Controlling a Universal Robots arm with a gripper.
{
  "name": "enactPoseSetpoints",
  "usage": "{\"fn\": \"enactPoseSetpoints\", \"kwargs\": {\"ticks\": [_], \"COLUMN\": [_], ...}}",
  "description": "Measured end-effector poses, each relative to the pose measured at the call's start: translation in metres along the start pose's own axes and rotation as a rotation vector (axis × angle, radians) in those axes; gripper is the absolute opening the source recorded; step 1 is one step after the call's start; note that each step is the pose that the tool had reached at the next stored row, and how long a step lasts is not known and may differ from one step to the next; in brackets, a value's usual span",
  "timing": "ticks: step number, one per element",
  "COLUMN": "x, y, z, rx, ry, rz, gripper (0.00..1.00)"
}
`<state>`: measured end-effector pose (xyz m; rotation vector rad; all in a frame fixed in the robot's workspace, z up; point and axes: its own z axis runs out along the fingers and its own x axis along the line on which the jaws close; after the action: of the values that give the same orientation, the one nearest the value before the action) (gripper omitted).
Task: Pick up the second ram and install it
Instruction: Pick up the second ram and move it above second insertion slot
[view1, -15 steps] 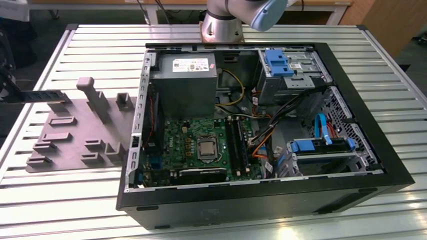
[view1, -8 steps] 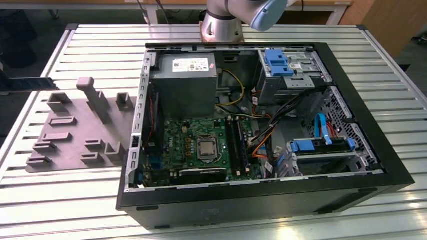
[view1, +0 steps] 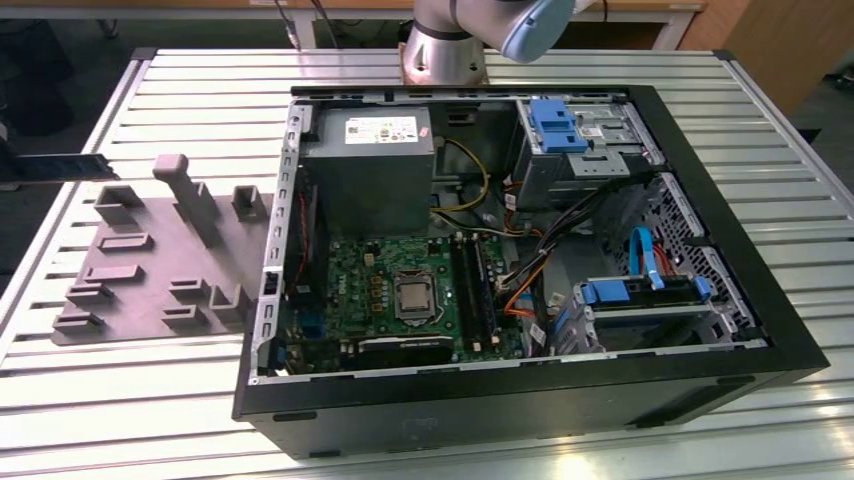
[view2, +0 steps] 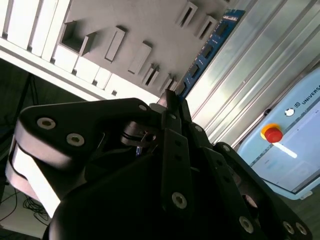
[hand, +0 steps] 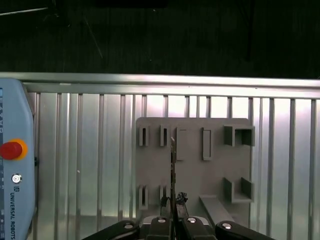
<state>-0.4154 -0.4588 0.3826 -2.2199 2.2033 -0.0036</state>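
The second ram (view2: 207, 47), a narrow blue-green stick with black chips, juts out from my gripper (view2: 172, 97), whose black fingers are shut on one end of it. In the first wrist view the ram (hand: 173, 165) appears edge-on, rising from the gripper (hand: 173, 205) above the grey holder tray (hand: 192, 170). In the exterior view the ram (view1: 60, 166) hangs level at the exterior view's far left, above the table edge and beside the tray (view1: 147, 250). The green motherboard (view1: 394, 295), with its long black sockets (view1: 474, 290), lies inside the open computer case (view1: 534, 400), well away from the ram.
The case holds a grey power supply (view1: 367, 165), blue drive brackets (view1: 641, 292) and loose cables (view1: 534, 270). A pendant with a red stop button (hand: 11, 150) lies on the slatted metal table (hand: 90, 165). The arm's base (view1: 441, 45) stands behind the case.
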Motion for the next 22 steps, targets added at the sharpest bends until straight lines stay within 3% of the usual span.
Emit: {"fn": "enactPoseSetpoints", "kwargs": {"ticks": [22], "x": [0.0005], "y": [-0.0595], "z": [0.0008], "rx": [0.0002], "ry": [-0.0001], "rz": [0.0], "gripper": [0.14]}}
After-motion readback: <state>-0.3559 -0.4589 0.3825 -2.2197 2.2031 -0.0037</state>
